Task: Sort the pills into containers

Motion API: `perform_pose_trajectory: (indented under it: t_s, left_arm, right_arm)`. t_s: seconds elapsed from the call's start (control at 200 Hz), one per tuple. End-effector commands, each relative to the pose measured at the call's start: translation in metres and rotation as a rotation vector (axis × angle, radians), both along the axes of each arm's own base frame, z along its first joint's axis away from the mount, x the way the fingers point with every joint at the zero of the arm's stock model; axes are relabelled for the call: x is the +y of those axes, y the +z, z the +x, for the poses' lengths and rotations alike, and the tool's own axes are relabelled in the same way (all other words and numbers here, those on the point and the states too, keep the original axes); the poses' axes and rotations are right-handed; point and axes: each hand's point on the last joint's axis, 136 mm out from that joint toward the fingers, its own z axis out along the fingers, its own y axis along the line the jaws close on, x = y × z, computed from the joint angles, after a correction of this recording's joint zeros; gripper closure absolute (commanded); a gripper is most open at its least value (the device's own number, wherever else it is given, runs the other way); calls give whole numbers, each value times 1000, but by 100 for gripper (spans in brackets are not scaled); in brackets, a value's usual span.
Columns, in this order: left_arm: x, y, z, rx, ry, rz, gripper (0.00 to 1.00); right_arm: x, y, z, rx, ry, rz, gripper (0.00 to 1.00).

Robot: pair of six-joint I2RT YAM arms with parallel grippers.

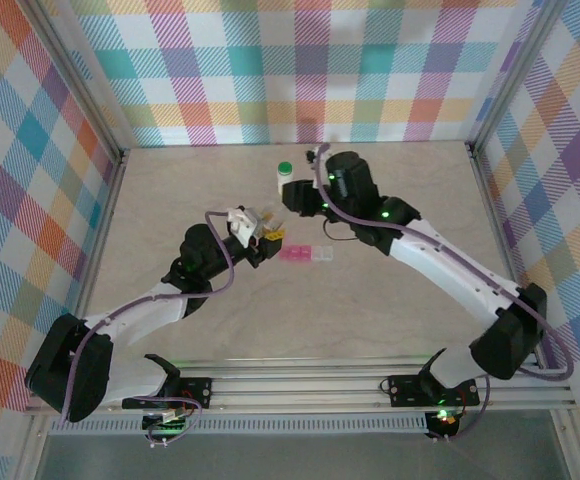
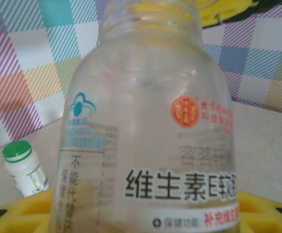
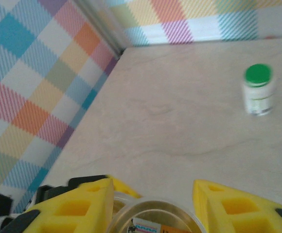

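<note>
Clamps clear bottle (image 2: 150,136) in left gripper (image 1: 262,238); pinches round gold lid (image 3: 153,218) in right gripper (image 3: 153,201). Logs pink pill box (image 1: 306,254) flat on table (image 1: 390,320) just beside left gripper, between the arms, in neither grip. Marks green-capped bottle (image 1: 284,176) standing farther back, near right gripper

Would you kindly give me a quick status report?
Left gripper shut on clear bottle, neck bare. Right gripper shut on lid. Pill box beside left gripper. Green-capped bottle behind it, apart.
</note>
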Motion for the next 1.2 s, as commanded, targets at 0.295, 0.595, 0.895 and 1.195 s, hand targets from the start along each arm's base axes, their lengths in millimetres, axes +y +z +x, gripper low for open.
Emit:
perform_pose_trajectory:
  t_s: [0.295, 0.595, 0.895, 1.195]
  left_arm:
    - [15, -8, -13, 19, 57, -23, 100]
    - [21, -59, -25, 131, 109, 95, 100]
    - [32, -90, -31, 209, 152, 212, 100]
    - [27, -129, -18, 332, 181, 258, 100]
  right_arm:
    - [-68, 1, -15, -184, -18, -14, 77]
    - [-66, -69, -27, -164, 62, -90, 77]
    - [-66, -119, -28, -144, 71, -107, 76]
    - [-66, -137, -29, -118, 70, -118, 77]
